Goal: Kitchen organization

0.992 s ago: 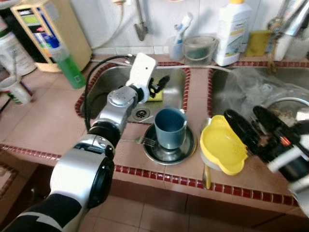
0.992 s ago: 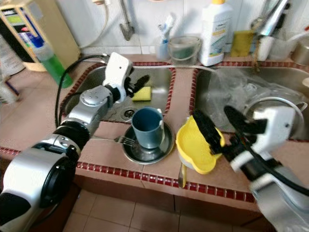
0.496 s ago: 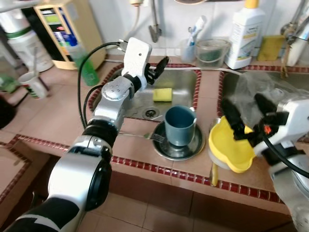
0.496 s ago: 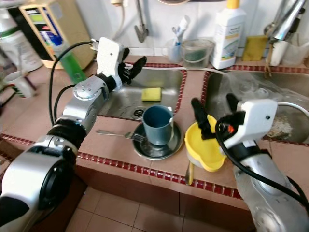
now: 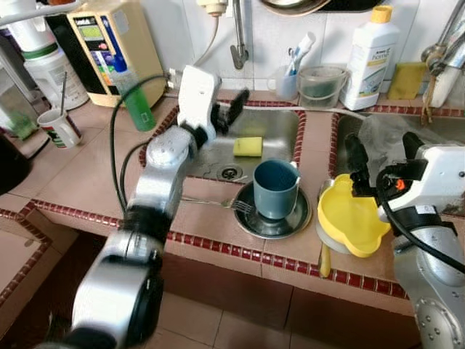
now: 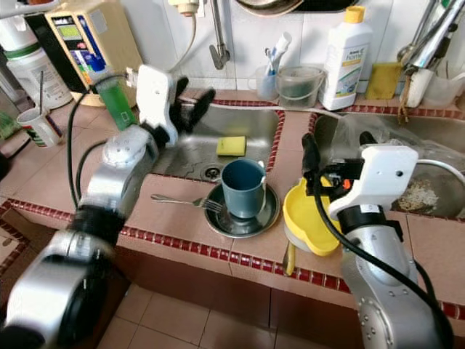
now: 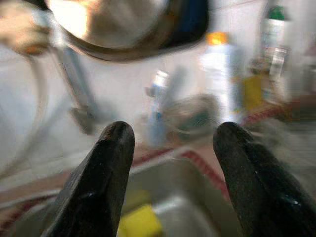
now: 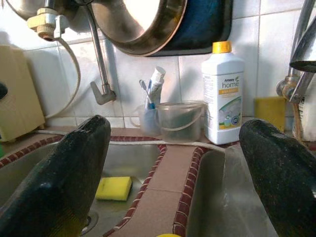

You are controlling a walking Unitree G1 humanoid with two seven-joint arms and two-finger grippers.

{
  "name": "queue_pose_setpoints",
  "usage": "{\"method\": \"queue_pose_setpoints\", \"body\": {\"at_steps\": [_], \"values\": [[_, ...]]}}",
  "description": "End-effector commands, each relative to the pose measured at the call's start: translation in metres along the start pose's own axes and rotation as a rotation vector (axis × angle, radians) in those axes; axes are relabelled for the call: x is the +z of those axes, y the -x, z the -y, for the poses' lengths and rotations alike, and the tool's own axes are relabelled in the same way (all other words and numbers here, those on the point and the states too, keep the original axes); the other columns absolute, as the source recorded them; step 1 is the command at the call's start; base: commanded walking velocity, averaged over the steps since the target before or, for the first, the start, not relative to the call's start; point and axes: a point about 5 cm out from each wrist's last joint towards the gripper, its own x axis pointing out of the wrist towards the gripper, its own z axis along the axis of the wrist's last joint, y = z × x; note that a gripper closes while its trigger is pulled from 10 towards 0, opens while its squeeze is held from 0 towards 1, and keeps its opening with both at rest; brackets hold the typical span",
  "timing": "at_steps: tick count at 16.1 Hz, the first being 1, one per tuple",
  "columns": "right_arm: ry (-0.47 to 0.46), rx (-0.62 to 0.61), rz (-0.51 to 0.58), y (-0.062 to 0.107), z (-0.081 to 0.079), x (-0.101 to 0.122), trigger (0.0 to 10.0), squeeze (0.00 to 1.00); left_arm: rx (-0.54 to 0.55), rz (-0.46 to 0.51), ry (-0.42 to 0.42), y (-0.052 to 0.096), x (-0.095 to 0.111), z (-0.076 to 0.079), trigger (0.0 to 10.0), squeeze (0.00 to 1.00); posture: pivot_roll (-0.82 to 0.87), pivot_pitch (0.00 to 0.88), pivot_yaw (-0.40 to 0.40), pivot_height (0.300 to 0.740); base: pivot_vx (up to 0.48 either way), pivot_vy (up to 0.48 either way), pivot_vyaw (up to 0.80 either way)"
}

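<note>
Fork [image 5: 211, 203] lying flat, tines on plate [image 5: 276, 222], handle toward robot's left

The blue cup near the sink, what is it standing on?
The blue cup stands on a round metal plate, with a fork resting on its rim. The plate's middle is covered by the cup.

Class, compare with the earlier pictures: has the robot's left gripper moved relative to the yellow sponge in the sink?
Yes. The left gripper has risen from beside the yellow sponge toward the sink's back rim.
</note>
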Motion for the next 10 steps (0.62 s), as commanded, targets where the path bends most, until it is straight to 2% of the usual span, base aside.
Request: {"method": "queue_pose_setpoints", "body": {"at_steps": [1,3,6,8,9,10], "values": [[-0.005,0.005,-0.001,0.001,-0.003,0.000,10.0,0.00,-0.030,0.000,0.001,0.002,0.003,0.000,10.0,0.00,-0.22,0.000,0.139,0.740,0.000,0.000,0.00],[-0.012,-0.013,-0.019,0.006,-0.004,-0.004,10.0,0.00,-0.109,-0.021,-0.027,0.018,0.002,0.003,10.0,0.00,-0.22,0.000,0.131,0.740,0.000,0.000,0.00],[-0.018,-0.038,-0.034,0.010,-0.002,-0.007,10.0,0.00,-0.214,0.014,-0.054,0.038,0.016,0.011,10.0,0.00,-0.23,0.000,0.132,0.740,0.000,0.000,0.00],[-0.013,-0.051,-0.042,0.012,0.000,-0.008,10.0,0.00,-0.266,0.055,-0.039,0.050,0.028,0.017,10.0,0.00,-0.23,0.000,0.134,0.740,0.000,0.000,0.00],[-0.010,-0.065,-0.055,0.015,0.003,-0.011,10.0,0.00,-0.282,0.050,0.019,0.058,0.030,0.021,10.0,0.00,-0.23,0.000,0.134,0.740,0.000,0.000,0.00],[-0.010,-0.077,-0.073,0.018,0.005,-0.014,10.0,0.00,-0.351,0.022,0.007,0.071,0.026,0.031,10.0,0.00,-0.22,0.000,0.134,0.740,0.000,0.000,0.00]]}}
